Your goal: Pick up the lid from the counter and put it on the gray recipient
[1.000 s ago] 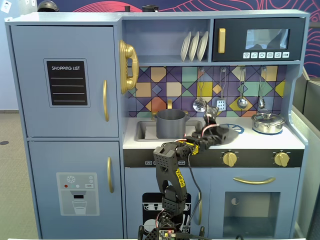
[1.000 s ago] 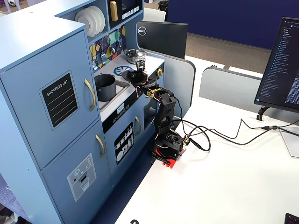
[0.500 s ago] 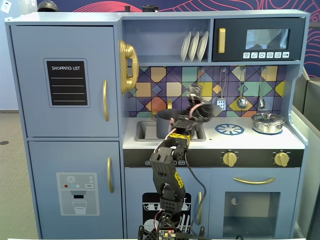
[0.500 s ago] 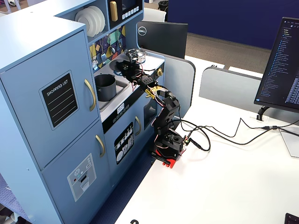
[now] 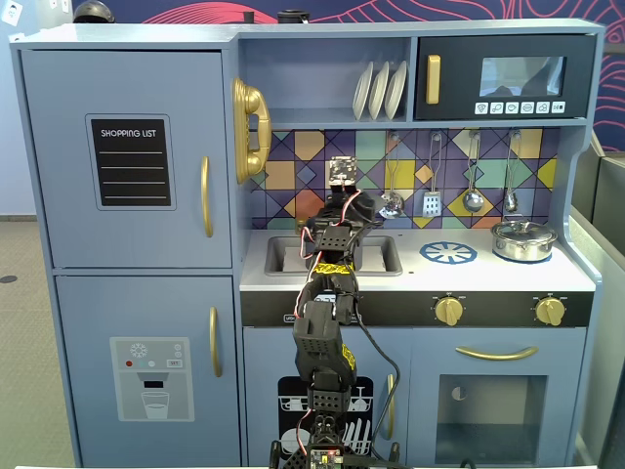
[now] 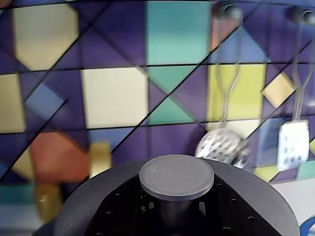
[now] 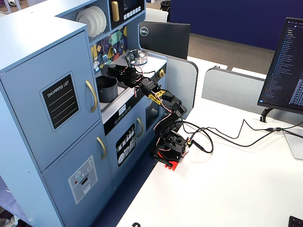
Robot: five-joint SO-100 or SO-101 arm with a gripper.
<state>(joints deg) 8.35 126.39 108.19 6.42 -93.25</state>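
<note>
Lid (image 6: 176, 178) fills the lower half of the wrist view, knob uppermost, dark disc spreading below it. Behind stands the tiled backsplash (image 6: 113, 93), with a hanging strainer (image 6: 222, 147) to the right. Fingers are visible here. Lid rides level with the camera, so I judge the gripper clamped on the knob from above, which would keep the disc flat for seating.

In a fixed view from the front, the gripper (image 5: 332, 233) hangs over the sink (image 5: 283, 256), arm rising from the near edge of the play kitchen. Gray recipient (image 5: 314, 237) is almost wholly hidden behind the arm; only a sliver shows at the left. Lid itself cannot be made out in this view. Burner print (image 5: 448, 253) on the counter (image 5: 508, 276) lies bare to the right, and the shiny silver pot (image 5: 523, 239) sits far right, well apart.

In a fixed view from the side, the lid (image 7: 115, 72) is held above and just right of the open gray recipient (image 7: 106, 88), not touching it. Judgement: carry is nearly done; lowering squarely onto the rim remains, and an off-centre drop could leave the lid tilted.

Arm base stands on a white desk (image 7: 227, 189) with loose cables (image 7: 227, 137); a monitor (image 7: 286, 66) stands at the right, blue partition beyond
</note>
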